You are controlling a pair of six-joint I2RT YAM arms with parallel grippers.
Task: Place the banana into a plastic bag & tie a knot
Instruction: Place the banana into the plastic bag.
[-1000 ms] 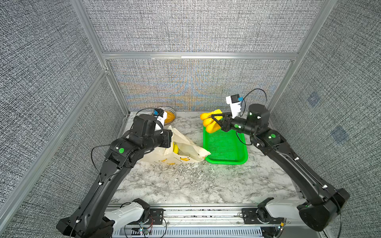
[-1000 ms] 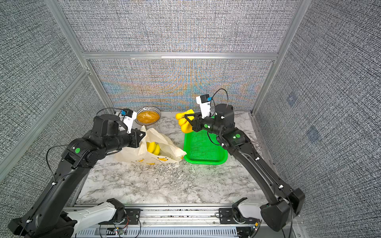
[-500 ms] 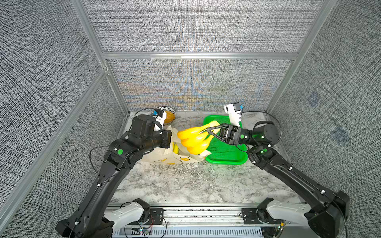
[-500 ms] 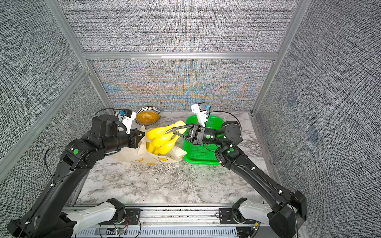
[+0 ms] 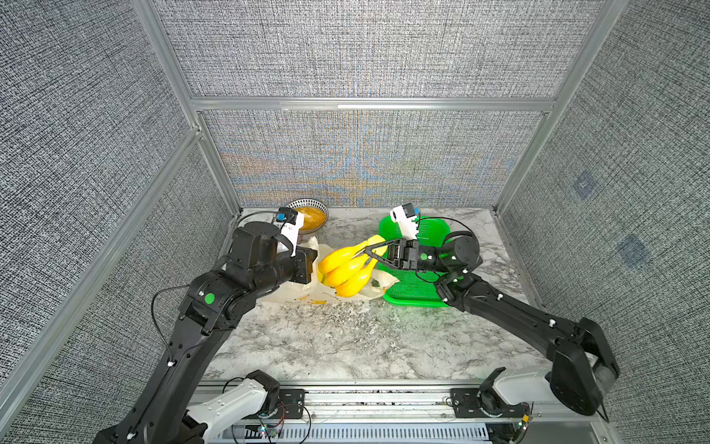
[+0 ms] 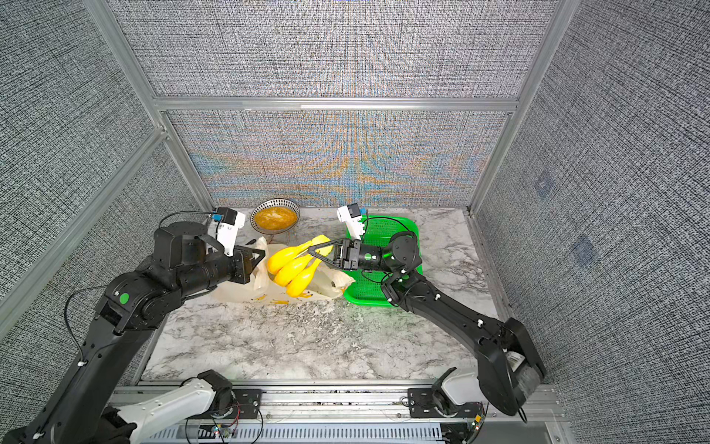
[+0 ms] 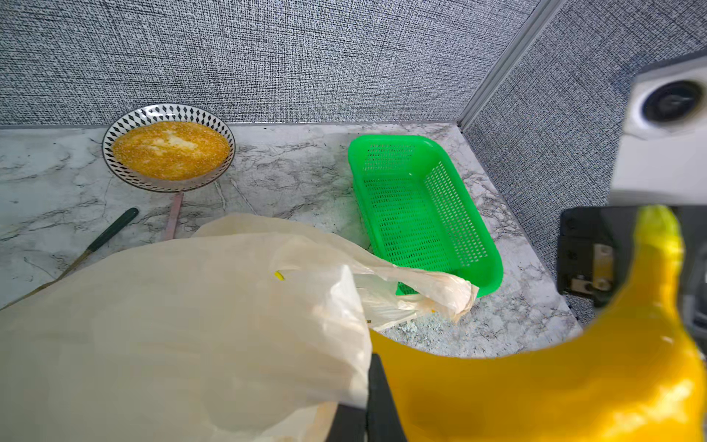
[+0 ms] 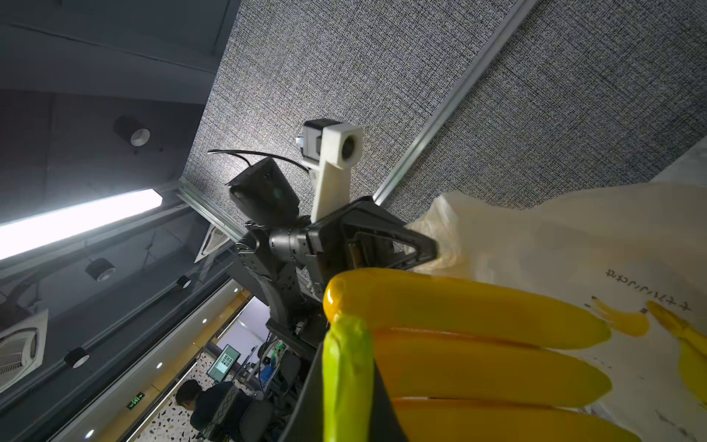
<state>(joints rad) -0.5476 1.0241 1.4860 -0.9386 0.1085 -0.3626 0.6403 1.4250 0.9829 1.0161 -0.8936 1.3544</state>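
Banana bunch (image 5: pixel 345 269): a yellow bunch of several fingers, held off the desk (image 5: pixel 326 346) above the plastic bag (image 6: pixel 246 290), between the two arms.
Long axis: it runs slantwise and close to level. The greenish stem end points toward the green basket (image 7: pixel 451 214) and the right arm. The rounded ends point toward the left arm and slightly toward the desk's front edge.
Right jaws: closed on the bunch's stem, with the fingers fanning out beyond the tips.
Left jaws: pinched shut on a gathered bit of the bag's edge and holding it raised, as the right wrist view shows plainly.
Plastic bag: thin cream film printed with small yellow bananas and dark lettering. It hangs from the left jaws, drawn up off the desk, and one corner reaches the basket's near corner.
Bunch and bag: the rounded ends sit right at the lifted edge. Whether they are inside the mouth cannot be told.
Green basket: perforated plastic, on the desk just beside the bag.
Bowl (image 7: pixel 168 111): patterned rim with yellow grain inside, at the back of the desk near the left wrist.
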